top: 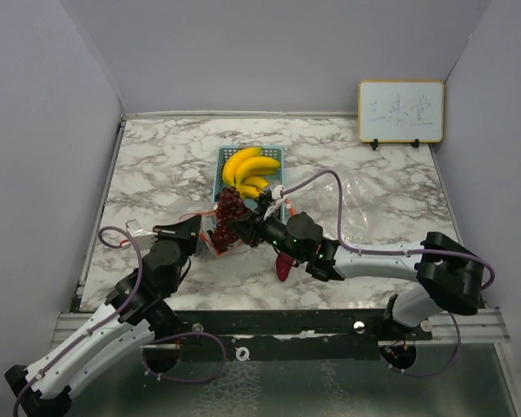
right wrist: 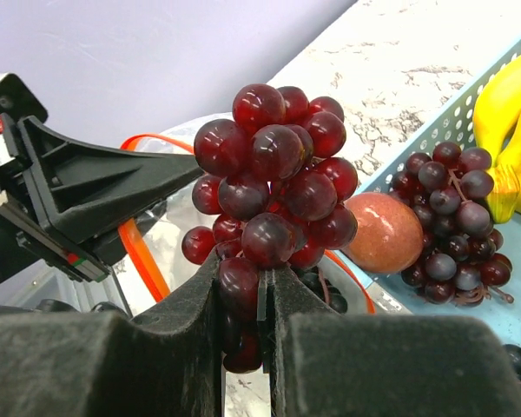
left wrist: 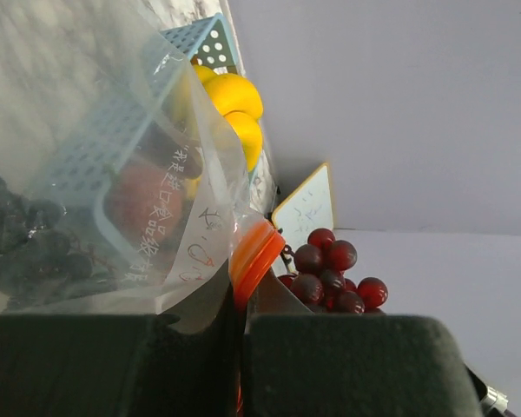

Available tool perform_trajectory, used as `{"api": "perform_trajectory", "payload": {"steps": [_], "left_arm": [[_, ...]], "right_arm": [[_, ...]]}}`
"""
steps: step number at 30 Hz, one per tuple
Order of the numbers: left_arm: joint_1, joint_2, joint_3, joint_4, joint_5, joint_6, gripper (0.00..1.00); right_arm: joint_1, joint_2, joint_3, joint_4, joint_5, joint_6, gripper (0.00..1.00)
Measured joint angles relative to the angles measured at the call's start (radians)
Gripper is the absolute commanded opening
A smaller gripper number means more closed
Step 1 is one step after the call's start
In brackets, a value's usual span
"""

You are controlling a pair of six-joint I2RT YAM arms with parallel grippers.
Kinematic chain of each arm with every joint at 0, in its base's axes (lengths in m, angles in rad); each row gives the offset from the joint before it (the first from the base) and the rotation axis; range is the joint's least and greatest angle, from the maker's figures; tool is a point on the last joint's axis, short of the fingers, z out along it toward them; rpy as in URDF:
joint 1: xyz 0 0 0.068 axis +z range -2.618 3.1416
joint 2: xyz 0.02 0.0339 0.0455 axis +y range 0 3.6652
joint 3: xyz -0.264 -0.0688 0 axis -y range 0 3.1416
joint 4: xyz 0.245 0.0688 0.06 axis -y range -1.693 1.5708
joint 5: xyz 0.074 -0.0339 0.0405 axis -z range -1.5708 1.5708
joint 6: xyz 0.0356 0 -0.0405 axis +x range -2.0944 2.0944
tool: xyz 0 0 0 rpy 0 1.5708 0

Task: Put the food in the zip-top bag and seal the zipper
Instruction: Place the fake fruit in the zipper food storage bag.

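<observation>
Two grape clusters were on the list, and one was in hand.

1. Held grape cluster (right wrist: 273, 187): my right gripper (right wrist: 262, 295) pinched it low down, fingers nearly together on the bottom berries, with the bulk standing above them. It was just beside the orange zipper (left wrist: 256, 252). I judged it light, knobbly and loose on its stems. A grip on round berries could roll or slip, so the stalk seemed the surer hold.
2. Zip-top bag (left wrist: 156, 174): my left gripper (left wrist: 243, 347) was pressed shut on its rim. The film looked limp and slick and seemed unlikely to stay open unaided.
3. Second grape cluster (right wrist: 456, 217) and red fruit (right wrist: 384, 233): both in the blue basket (right wrist: 451, 122), touching each other. The fruit looked smooth and firm.
4. Bananas (top: 250, 169): in the basket. Bulky and stiff, best taken at the crown.
5. Magenta vegetable (top: 284, 265): on the table under my right arm.
</observation>
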Motion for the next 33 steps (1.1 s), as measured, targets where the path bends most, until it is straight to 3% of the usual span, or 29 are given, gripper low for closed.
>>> {"api": "perform_trajectory", "payload": {"steps": [15,26,28,33], "left_arm": [[0.0,0.214,0.106,0.205,0.071,0.039,0.0],[0.012,0.272,0.129,0.291,0.124,0.079,0.0],[0.012,0.267,0.129,0.292,0.132,0.085,0.0],[0.011,0.243,0.129,0.291,0.158,0.103,0.0]], "right_arm": [[0.023,0.006,-0.075,0.156,-0.074,-0.032,0.02],[0.024,0.175,0.149,-0.008,-0.054,-0.096,0.03],[0.024,0.203,0.181,-0.034,-0.035,-0.099,0.09],[0.024,0.237,0.22,-0.093,0.032,-0.112,0.51]]}}
